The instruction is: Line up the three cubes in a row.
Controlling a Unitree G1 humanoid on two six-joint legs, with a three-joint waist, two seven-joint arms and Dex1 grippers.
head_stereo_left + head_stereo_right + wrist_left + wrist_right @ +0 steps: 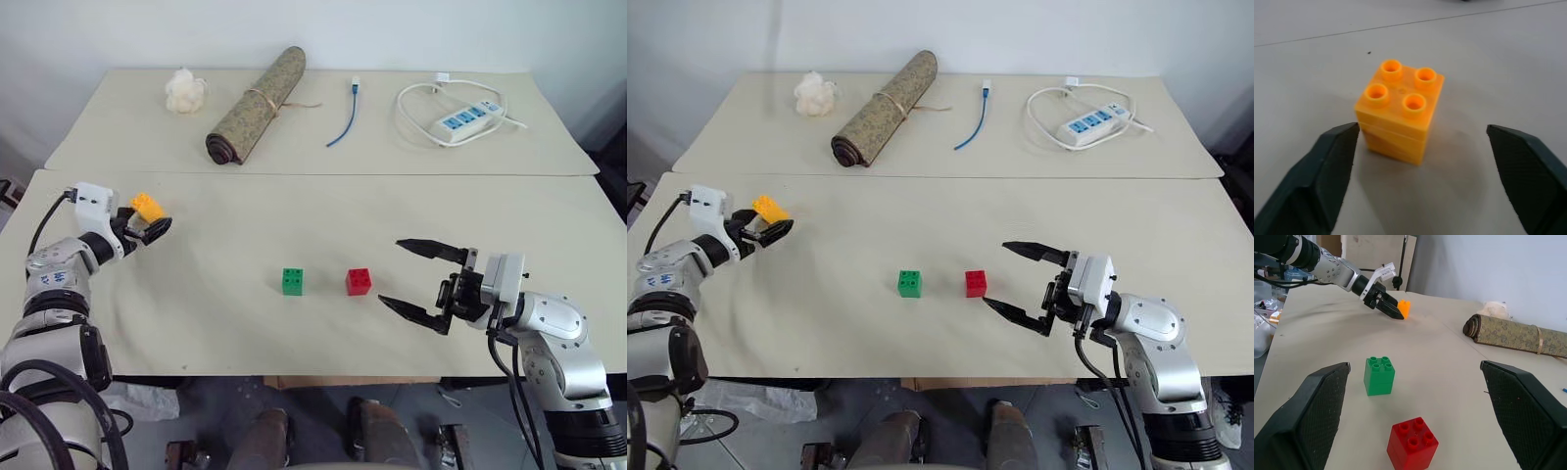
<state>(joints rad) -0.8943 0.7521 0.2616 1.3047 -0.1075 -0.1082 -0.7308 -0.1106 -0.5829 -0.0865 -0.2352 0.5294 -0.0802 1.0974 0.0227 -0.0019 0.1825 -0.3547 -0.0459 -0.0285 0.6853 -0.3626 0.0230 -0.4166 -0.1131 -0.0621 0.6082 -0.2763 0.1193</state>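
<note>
The orange-yellow cube [147, 207] stands on the near table at the far left. My left gripper [155, 223] is open right at it. In the left wrist view the cube [1400, 112] sits just past the two fingertips, closer to one finger [1327, 166], with a gap on the other side. The green cube [292, 281] and the red cube [359, 281] stand side by side, a little apart, near the table's front middle. My right gripper [392, 271] is open wide, pointing left, just right of the red cube and holding nothing.
On the far table lie a white fluffy lump [184, 90], a rolled mat [257, 105], a blue cable [345, 117] and a white power strip with its cord [468, 116]. The seam between the tables [313, 174] runs across behind the cubes.
</note>
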